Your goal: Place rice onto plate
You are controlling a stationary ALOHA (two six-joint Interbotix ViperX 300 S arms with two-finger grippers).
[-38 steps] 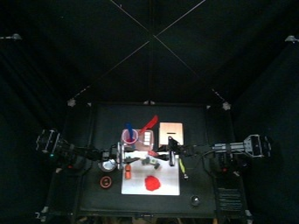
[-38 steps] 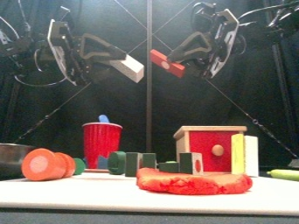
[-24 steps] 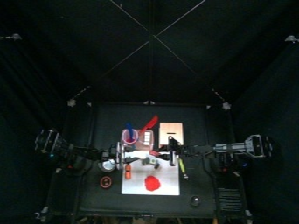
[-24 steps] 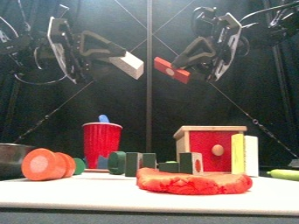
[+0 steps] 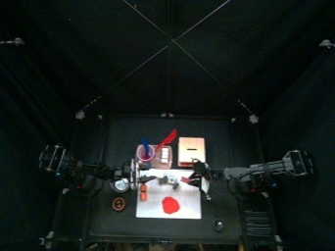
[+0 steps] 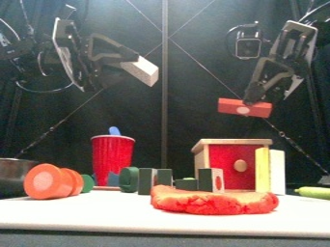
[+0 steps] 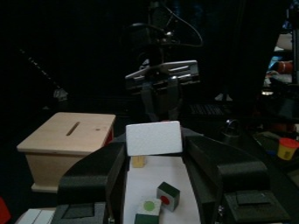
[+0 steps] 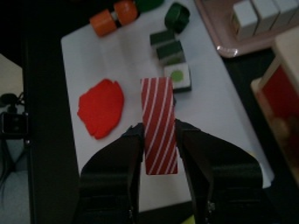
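Left claw [image 6: 119, 60]: clamped on white block [image 6: 139, 69], raised at 10 o'clock | Right claw [image 6: 258, 96]: clamped on red-striped block [image 6: 245, 107], raised at 2 o'clock above white paper.

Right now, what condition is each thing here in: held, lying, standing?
White block: held up in the left end effector.
Red striped block: held in the right end effector, above the table.
Red cup: standing upright.
Wooden box: standing on the table.
Red flat piece: lying at the front.
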